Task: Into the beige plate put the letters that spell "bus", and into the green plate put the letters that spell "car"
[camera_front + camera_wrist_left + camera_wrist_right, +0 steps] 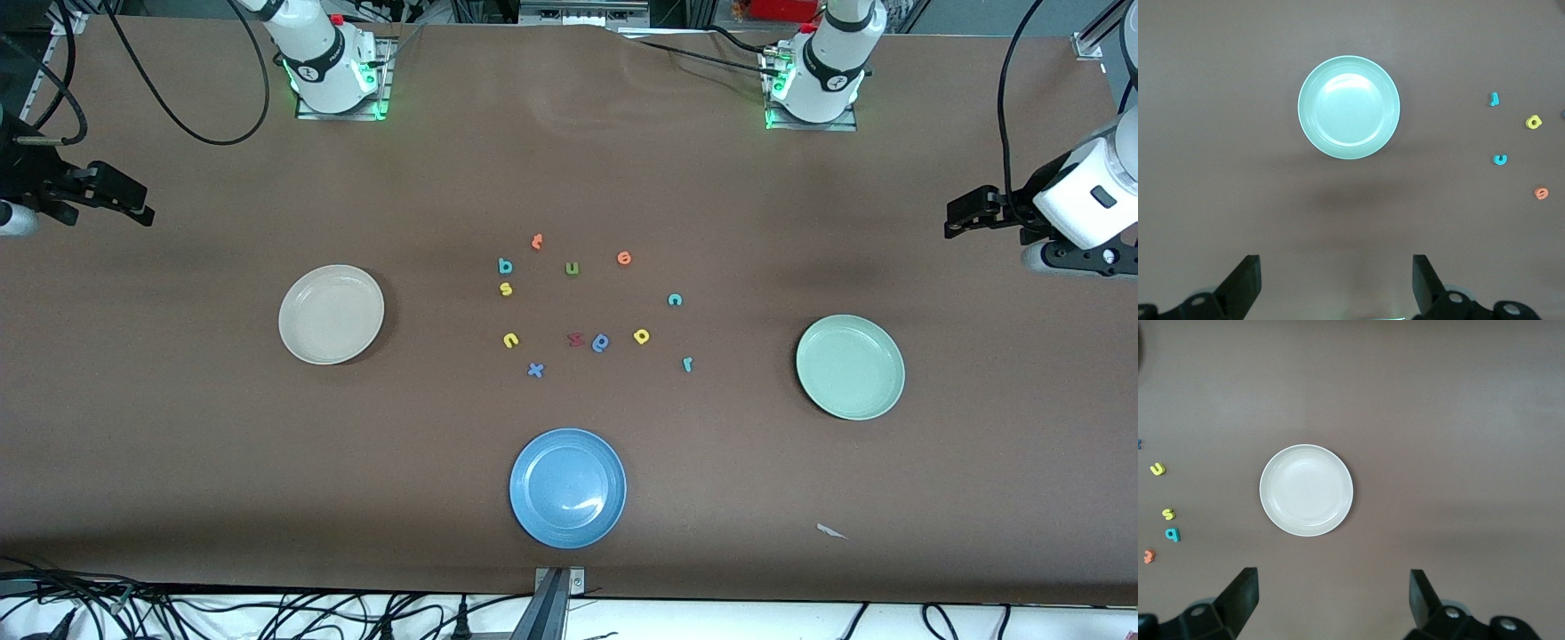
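Blue plate [567, 488] nearest camera, orange letters [624, 258] among scattered letters

letters [587, 302] between two plates [331, 314], third plate [567, 487] nearer camera

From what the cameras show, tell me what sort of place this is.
Probably a robotics lab test bench: two arm bases bolted to a brown-covered table, loose cables along its edge, and foam letters laid out between three plates as a sorting exercise.

letters [587, 307] loose between beige plate [331, 314], green plate [850, 366]
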`<state>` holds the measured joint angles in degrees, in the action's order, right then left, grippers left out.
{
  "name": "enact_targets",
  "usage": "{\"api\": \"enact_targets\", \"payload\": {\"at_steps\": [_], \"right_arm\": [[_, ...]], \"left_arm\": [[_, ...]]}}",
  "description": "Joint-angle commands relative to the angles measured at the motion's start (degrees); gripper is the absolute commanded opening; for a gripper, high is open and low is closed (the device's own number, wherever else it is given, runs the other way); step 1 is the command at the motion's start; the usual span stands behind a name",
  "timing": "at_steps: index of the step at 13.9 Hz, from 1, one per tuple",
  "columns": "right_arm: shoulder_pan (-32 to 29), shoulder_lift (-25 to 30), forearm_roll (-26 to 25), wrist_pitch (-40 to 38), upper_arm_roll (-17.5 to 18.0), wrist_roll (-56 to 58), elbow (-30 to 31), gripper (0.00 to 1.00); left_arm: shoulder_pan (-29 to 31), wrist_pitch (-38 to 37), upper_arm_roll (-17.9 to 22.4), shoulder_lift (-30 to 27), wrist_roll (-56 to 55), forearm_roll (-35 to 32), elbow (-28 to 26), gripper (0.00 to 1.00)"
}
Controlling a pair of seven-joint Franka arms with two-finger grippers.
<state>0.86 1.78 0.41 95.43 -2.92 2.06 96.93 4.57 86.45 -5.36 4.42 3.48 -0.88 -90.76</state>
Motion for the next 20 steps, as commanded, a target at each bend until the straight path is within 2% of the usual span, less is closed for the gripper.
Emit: {"api": "enact_targets", "payload": {"at_steps": [1,8,13,15,17,20], "right_arm": [[0.37,-2.48,-0.05,-0.77,0.81,0.05,-3.93,1.0],[0.55,-2.74,0.47,-1.13,1.34,-0.04,-3.59,1.0],[3.79,-7.57,-0.14,-5.43,2.04,-0.48,-3.41,1.0],[6.68,-10.9,-0.06,-3.86,2.04,-0.57,-3.5,1.0],[9.06,-14.24,0.12,-0.09,2.13,-2.48,-3.33,1.0],[14.24,-19.34,-0.06,6.59,2.13,-16.69,-3.41,1.0]], "left_arm": [[0.17,-1.02,-0.08,0.94,1.18,0.79,1.73,1.0],[0.0,-0.93,-0.09,2.78,1.18,0.79,1.73,1.0],[-0.27,-0.75,-0.09,3.31,1.18,0.7,1.73,1.0],[-0.44,-0.58,-0.17,3.49,1.18,0.7,1.73,1.0],[0.16,-0.31,-0.09,8.03,0.65,0.79,2.6,1.0],[-1.5,1.0,-0.35,8.85,-0.13,1.57,3.48,1.0]]}}
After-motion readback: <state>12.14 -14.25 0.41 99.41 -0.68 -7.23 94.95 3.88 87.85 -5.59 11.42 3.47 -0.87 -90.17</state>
